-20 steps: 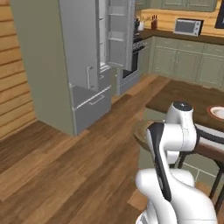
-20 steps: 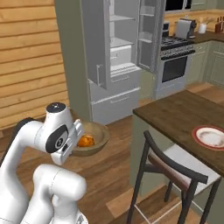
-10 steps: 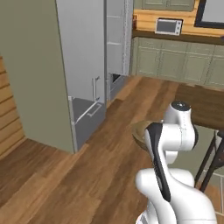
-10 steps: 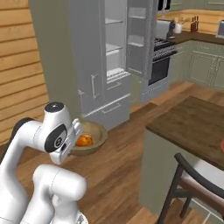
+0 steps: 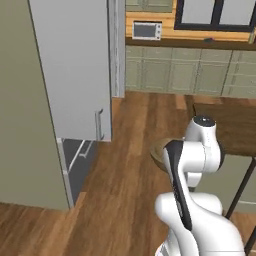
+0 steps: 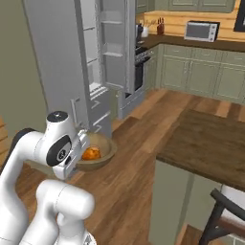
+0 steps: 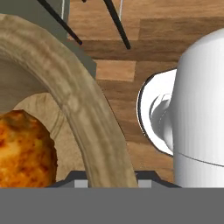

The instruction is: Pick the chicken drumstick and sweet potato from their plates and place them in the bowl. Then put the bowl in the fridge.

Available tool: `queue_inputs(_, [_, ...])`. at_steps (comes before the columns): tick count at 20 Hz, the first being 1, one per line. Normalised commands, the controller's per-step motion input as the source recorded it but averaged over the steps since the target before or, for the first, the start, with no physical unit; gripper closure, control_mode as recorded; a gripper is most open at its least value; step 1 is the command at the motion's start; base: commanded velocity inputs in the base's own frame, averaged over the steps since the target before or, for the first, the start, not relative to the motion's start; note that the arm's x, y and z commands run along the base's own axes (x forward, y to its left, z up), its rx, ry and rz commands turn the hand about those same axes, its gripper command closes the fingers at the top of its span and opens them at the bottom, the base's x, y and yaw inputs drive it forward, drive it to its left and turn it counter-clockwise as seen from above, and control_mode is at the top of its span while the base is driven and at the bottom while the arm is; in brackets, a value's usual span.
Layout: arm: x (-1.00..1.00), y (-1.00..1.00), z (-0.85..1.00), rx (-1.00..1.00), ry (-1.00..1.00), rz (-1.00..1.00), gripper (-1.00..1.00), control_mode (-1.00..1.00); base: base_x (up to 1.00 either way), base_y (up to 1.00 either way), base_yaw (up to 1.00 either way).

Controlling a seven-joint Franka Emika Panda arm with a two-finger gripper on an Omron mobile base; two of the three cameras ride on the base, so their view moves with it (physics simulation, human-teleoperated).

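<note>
Step in hand, as I judge it: last leg, carrying the loaded bowl [image 6: 98,152] to the fridge [image 6: 103,57].

Right base view: bowl sits lower left of frame, held up off the floor next to the arm's wrist. Glossy orange drumstick [image 6: 91,153] lies inside it. Sweet potato: can't make it out in the bowl from here. Fridge stands upper left, door swung open, white shelves and door bins showing.

Hand view: thick wooden rim of the bowl arcs from upper left down to bottom centre, w/ the drumstick at lower left inside the wall. Gripper fingers show on either side of the rim; bowl hanging in the air suggests they're pinched on the rim.

Left base view: bowl's rim peeks out just left of the arm, centre-right of frame; grey fridge door fills the upper left.

Next move, I'd say: get closer to the open compartment, raise bowl to shelf level, keep it level so nothing rolls out, slide in clear of the door edge.
</note>
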Motion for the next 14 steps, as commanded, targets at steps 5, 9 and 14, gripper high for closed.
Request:
queue_inputs(5, [0.00,0.00,0.00,0.00,0.00,0.00,1.00,1.00,1.00,0.10,-0.38])
queue_inputs(9, [0.00,0.00,0.00,0.00,0.00,0.00,1.00,1.00,0.91,0.75,-0.41])
queue_inputs(14, [0.00,0.00,0.00,0.00,0.00,0.00,1.00,1.00,0.75,0.41,-0.38])
